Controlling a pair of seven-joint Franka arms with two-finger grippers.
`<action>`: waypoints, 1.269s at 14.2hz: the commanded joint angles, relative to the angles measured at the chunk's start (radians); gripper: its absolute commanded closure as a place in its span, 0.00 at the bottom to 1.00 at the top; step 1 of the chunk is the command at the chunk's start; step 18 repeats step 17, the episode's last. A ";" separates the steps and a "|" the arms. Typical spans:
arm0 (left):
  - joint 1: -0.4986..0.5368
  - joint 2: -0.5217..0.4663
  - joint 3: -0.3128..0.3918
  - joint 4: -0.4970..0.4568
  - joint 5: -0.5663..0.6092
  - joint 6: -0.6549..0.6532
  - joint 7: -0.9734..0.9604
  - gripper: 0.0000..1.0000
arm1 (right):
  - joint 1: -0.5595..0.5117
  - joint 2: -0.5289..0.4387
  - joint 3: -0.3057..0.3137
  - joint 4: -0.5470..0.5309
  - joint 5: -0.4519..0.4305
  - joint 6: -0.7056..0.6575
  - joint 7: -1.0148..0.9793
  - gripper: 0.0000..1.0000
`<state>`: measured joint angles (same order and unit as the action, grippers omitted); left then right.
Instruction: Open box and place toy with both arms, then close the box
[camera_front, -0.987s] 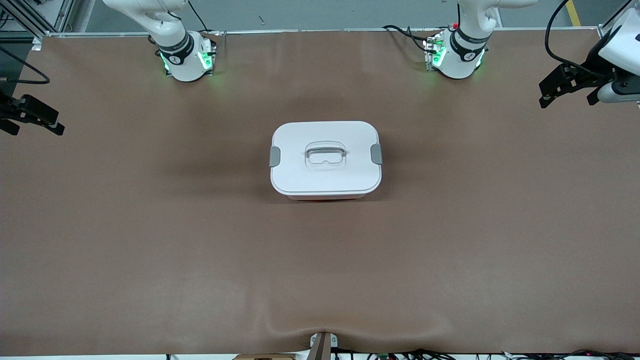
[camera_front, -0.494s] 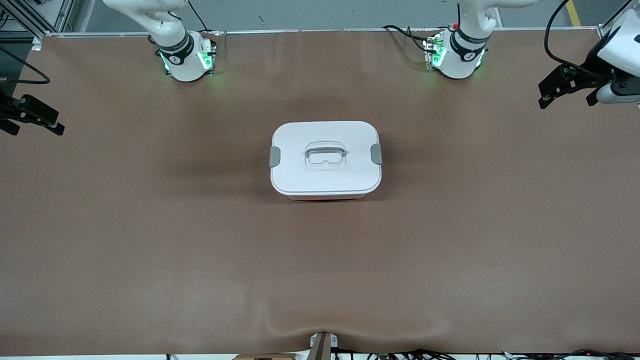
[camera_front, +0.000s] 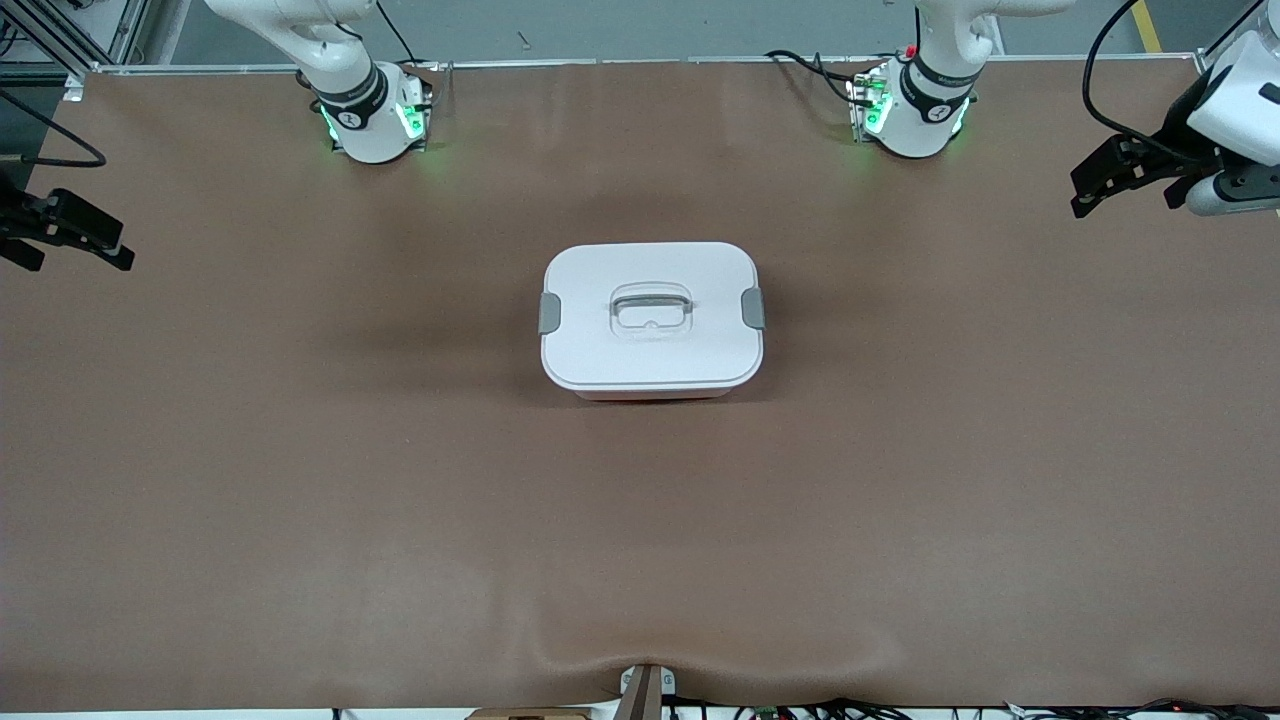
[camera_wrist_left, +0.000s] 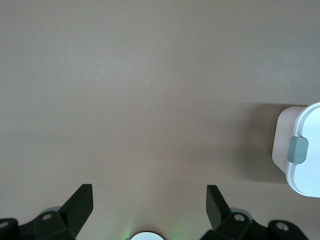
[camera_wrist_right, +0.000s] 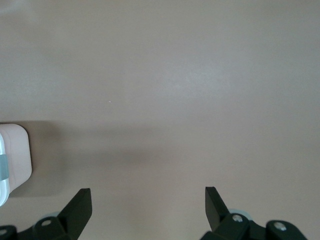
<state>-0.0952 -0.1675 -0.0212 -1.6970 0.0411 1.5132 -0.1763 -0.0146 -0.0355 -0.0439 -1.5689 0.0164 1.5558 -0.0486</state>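
Observation:
The box (camera_front: 651, 318) stands in the middle of the table with its white lid on. Both grey latches (camera_front: 549, 313) sit against its ends, and a clear handle (camera_front: 651, 305) lies recessed in the lid. A corner of the box (camera_wrist_left: 304, 156) shows in the left wrist view, and its edge (camera_wrist_right: 12, 156) shows in the right wrist view. My left gripper (camera_front: 1123, 205) hangs open over the table's left-arm end, well away from the box. Over the right-arm end, my right gripper (camera_front: 76, 260) is open too. Only bare mat lies between each pair of fingers (camera_wrist_left: 150, 189) (camera_wrist_right: 148, 190). The toy is out of view.
A brown mat (camera_front: 400, 500) covers the whole table. Both arm bases (camera_front: 372, 120) (camera_front: 915, 115) glow green along the edge farthest from the front camera. Cables (camera_front: 800, 710) run along the nearest edge.
The left gripper has drifted slightly inward, toward the box's end of the table. The right gripper has barely shifted. The box has not moved.

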 joint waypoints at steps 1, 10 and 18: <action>-0.006 0.031 0.007 0.068 -0.015 -0.057 -0.008 0.00 | 0.013 -0.004 -0.004 0.003 -0.013 -0.010 0.009 0.00; -0.009 0.054 0.007 0.099 -0.006 -0.085 -0.008 0.00 | 0.013 -0.004 -0.004 0.007 -0.012 -0.005 0.012 0.00; -0.012 0.054 0.006 0.099 -0.006 -0.085 -0.008 0.00 | -0.002 -0.004 -0.007 0.018 -0.012 -0.008 0.013 0.00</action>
